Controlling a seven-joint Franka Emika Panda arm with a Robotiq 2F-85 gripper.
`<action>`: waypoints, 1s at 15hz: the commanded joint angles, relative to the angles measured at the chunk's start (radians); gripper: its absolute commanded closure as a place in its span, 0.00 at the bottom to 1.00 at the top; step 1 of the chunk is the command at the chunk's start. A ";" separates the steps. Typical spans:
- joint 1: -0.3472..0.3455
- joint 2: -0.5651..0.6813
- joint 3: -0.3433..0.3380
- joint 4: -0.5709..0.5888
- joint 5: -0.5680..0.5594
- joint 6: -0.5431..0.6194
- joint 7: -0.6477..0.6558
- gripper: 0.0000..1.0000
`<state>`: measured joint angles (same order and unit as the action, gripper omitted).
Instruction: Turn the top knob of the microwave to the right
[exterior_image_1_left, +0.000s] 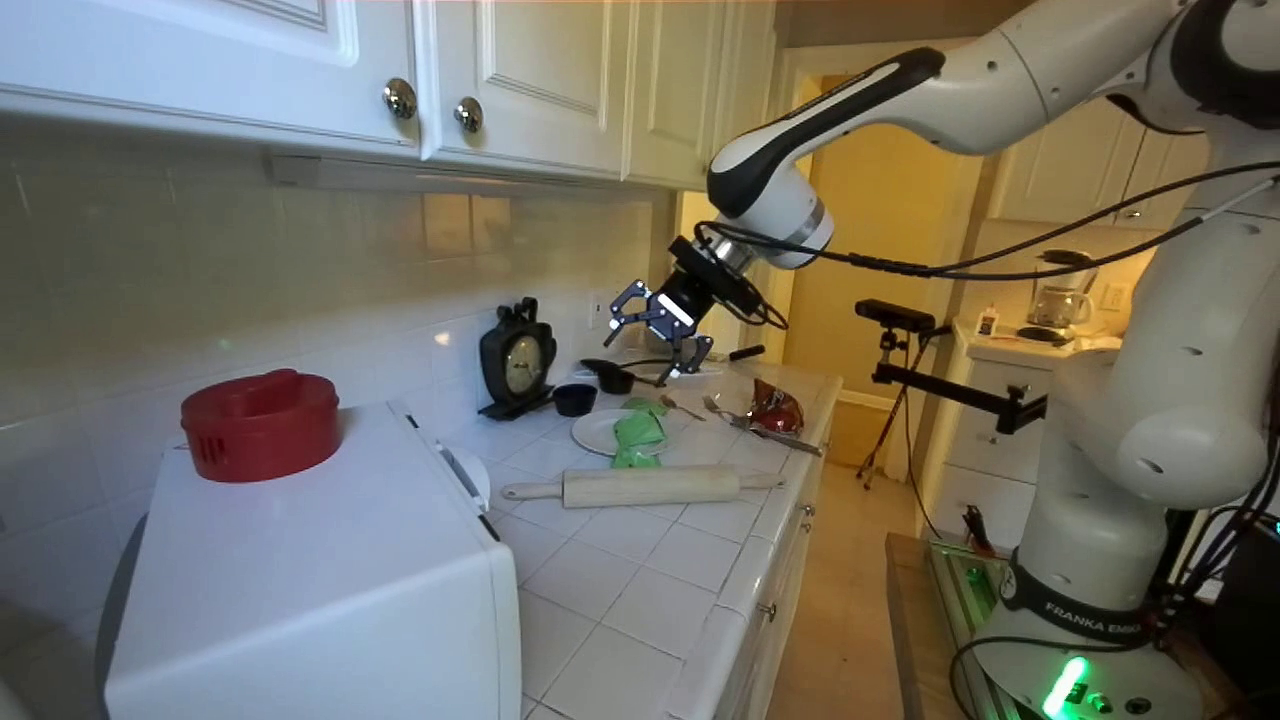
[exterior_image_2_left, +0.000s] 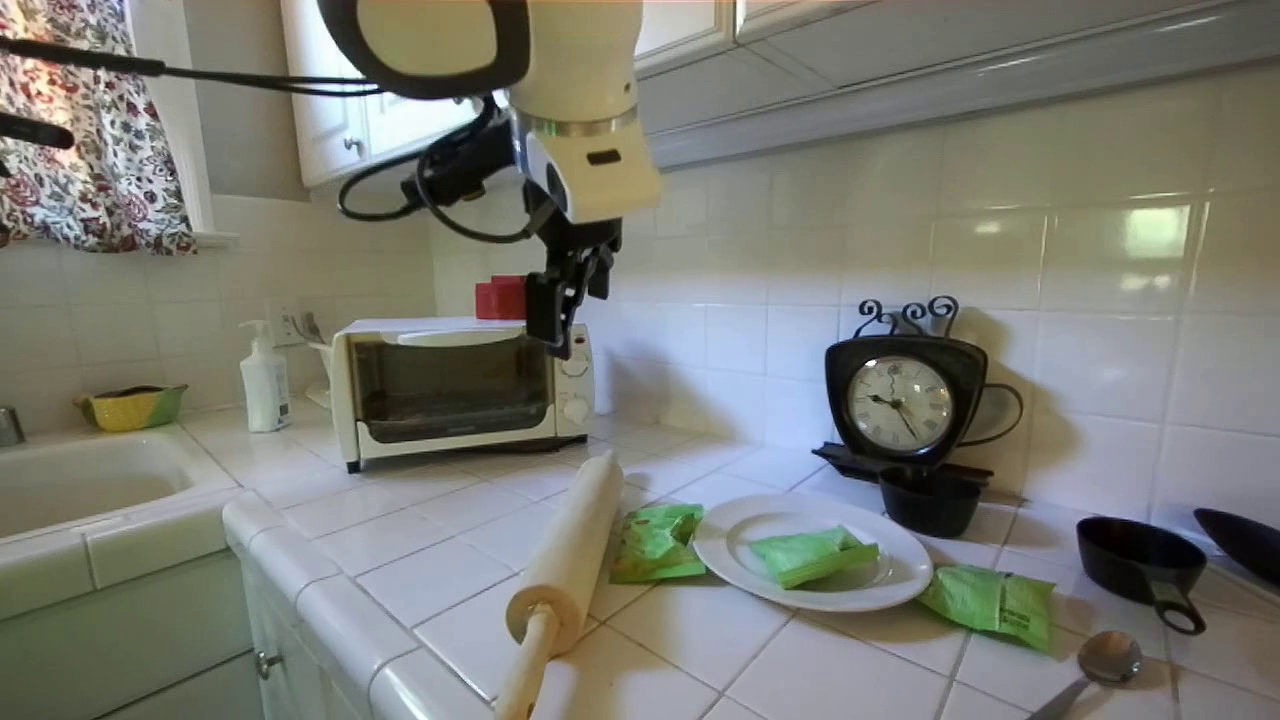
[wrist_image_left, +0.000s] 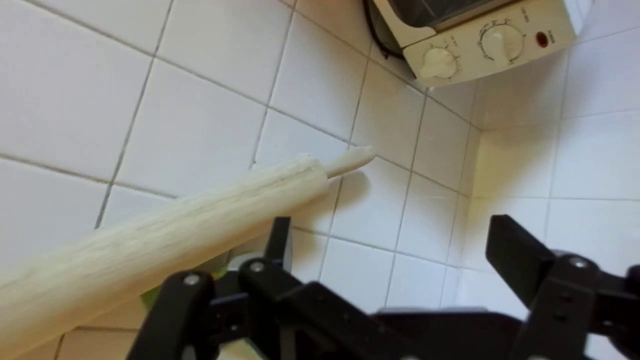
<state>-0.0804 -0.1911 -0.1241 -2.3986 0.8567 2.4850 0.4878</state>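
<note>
In an exterior view the gripper (exterior_image_1_left: 636, 362) hangs over the counter (exterior_image_1_left: 620, 620), splayed wide, well apart from the microwave (exterior_image_1_left: 330, 570) sitting bottom left with a red tub (exterior_image_1_left: 262, 432) on top. In an exterior view it's in front of the microwave and blocks a bit of the door (exterior_image_2_left: 450, 385), with the top knob (exterior_image_2_left: 575, 367) showing just right of it. Wrist view's got the microwave up top right, out past the spread fingers (wrist_image_left: 517, 257), lower knob (wrist_image_left: 440, 63) in sight too.

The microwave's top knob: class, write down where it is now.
In the wrist view, the top knob is at the upper right, on the front of the microwave, between the lower knob and the red indicator.
</note>
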 joint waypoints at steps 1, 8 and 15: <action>0.059 0.164 0.070 0.076 0.178 0.097 -0.004 0.00; 0.093 0.322 0.138 0.115 0.452 0.159 -0.114 0.00; 0.116 0.299 0.141 0.079 0.361 0.216 -0.169 0.00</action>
<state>0.0199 0.1245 0.0107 -2.2993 1.2424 2.6512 0.3873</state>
